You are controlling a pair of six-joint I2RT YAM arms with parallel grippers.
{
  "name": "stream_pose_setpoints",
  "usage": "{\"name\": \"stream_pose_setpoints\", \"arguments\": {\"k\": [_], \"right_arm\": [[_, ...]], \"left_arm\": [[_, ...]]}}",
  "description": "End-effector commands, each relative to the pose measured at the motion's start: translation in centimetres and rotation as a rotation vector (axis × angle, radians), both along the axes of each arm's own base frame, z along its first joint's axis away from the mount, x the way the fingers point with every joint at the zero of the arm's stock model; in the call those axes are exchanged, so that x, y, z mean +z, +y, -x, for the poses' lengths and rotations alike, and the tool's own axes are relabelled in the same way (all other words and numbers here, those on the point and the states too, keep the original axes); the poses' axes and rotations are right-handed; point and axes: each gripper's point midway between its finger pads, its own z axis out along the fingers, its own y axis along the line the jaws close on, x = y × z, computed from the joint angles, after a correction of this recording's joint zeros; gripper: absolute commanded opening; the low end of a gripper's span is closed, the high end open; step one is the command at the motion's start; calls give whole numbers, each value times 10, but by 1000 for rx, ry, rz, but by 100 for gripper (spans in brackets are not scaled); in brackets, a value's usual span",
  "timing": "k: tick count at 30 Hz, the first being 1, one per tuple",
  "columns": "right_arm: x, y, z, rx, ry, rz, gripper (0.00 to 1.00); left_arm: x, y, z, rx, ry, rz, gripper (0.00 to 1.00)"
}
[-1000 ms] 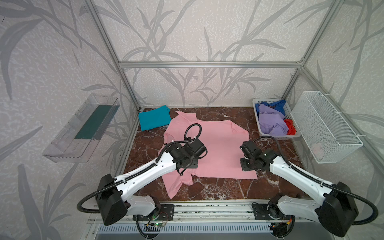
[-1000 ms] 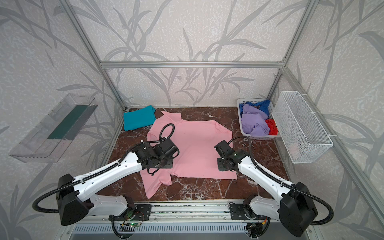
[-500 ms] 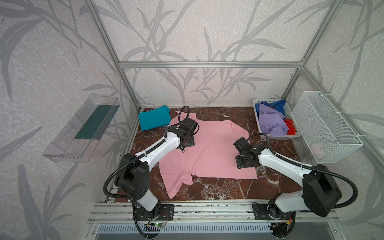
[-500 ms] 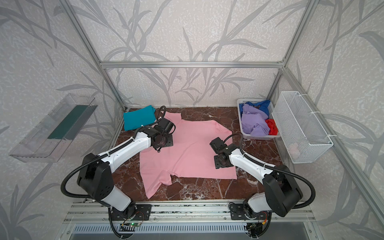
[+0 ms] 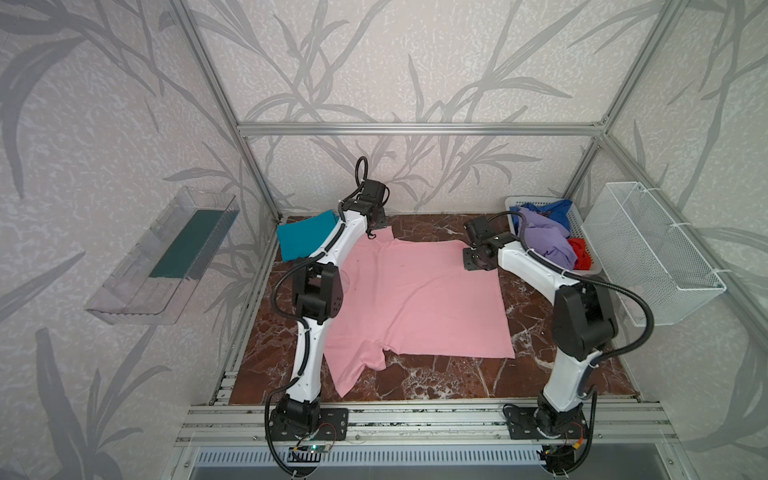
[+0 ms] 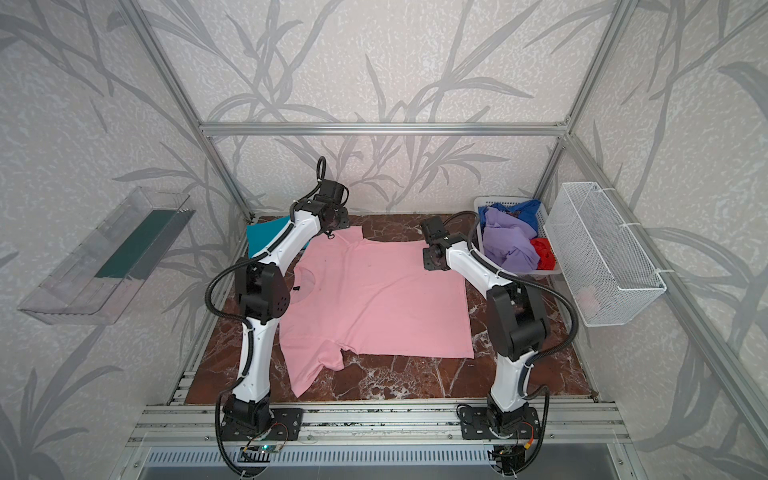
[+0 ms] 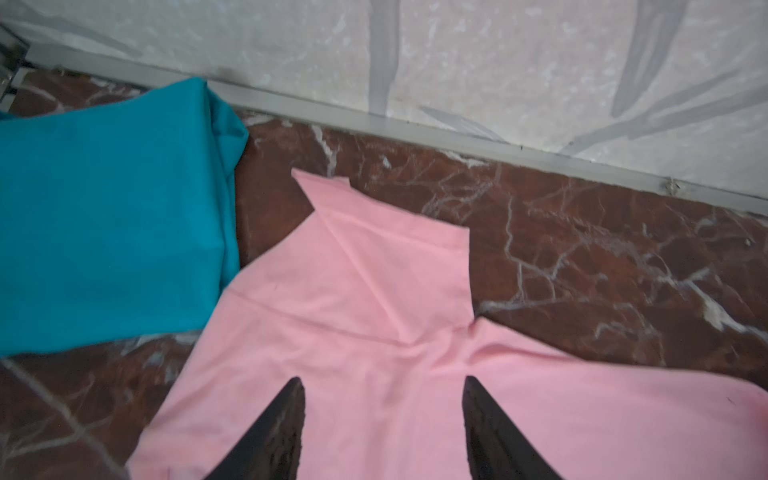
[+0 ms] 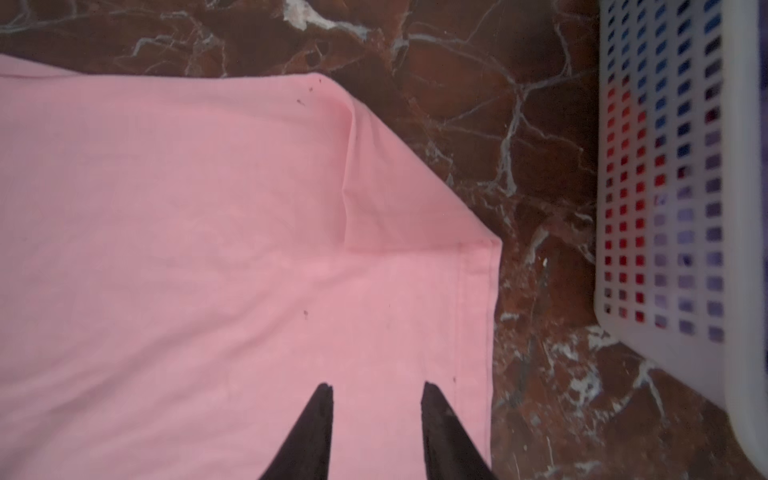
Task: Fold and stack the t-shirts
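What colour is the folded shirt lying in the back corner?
The folded shirt is teal, a blue-green; the left wrist view shows it best.

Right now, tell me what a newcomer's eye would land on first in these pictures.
A large pink t-shirt lies spread in the middle of the marble tabletop, with the open left claw near its far left sleeve and the open right claw over its far right corner. A folded teal t-shirt sits in the far left corner, and a white basket in the far right corner holds crumpled lavender, blue and red shirts.
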Motion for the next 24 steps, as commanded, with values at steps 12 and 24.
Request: {"name": "stream_pose_setpoints", "arguments": {"k": [12, 24], "right_arm": [[-58, 8, -70, -2, 80, 60, 56], [-85, -17, -101, -68, 87, 44, 31]], "left_arm": [[-90, 49, -53, 80, 21, 105, 71], [-106, 33, -80, 78, -72, 238, 72]]}}
